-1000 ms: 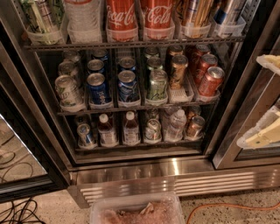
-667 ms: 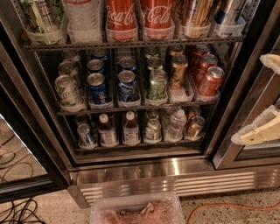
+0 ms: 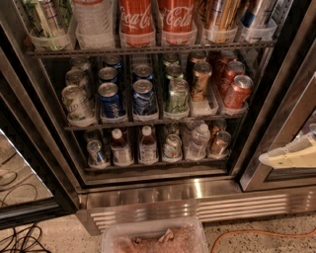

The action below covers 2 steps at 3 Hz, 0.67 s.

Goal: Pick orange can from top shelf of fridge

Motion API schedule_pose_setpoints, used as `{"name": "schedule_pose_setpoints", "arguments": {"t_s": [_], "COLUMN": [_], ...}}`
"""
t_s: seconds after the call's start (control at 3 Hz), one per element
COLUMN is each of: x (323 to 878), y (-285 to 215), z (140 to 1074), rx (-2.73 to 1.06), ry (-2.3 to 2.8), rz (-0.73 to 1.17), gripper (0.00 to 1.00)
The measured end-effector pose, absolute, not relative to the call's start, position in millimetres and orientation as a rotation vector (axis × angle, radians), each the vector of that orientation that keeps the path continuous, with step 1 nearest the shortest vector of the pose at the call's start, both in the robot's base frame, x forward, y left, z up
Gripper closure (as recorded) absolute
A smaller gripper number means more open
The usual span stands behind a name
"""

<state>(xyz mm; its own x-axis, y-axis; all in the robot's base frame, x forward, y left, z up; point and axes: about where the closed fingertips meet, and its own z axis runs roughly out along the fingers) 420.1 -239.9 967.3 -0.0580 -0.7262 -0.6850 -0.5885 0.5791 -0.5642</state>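
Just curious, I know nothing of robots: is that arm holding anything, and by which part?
Nothing is held. The gripper hangs at the right edge, beside the fridge frame, far from the orange can on the top shelf.

White "Coca-Cola" script runs across two tall red cans, the left red can (image 3: 137,20) and the right red can (image 3: 176,17). They stand side by side on the dark wire top shelf (image 3: 148,50), high above and well to the left of the cream-coloured tool (image 3: 290,156), which hangs at the right edge.
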Motion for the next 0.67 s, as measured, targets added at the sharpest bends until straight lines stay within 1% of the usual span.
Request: {"name": "schedule_pose_setpoints", "arguments": {"t_s": [0.67], "x": [422.2], "y": [-237.3], "z": [968.4], "rx": [-1.003], "ry": [1.678], "rz": [-0.125], "gripper": [0.00]}}
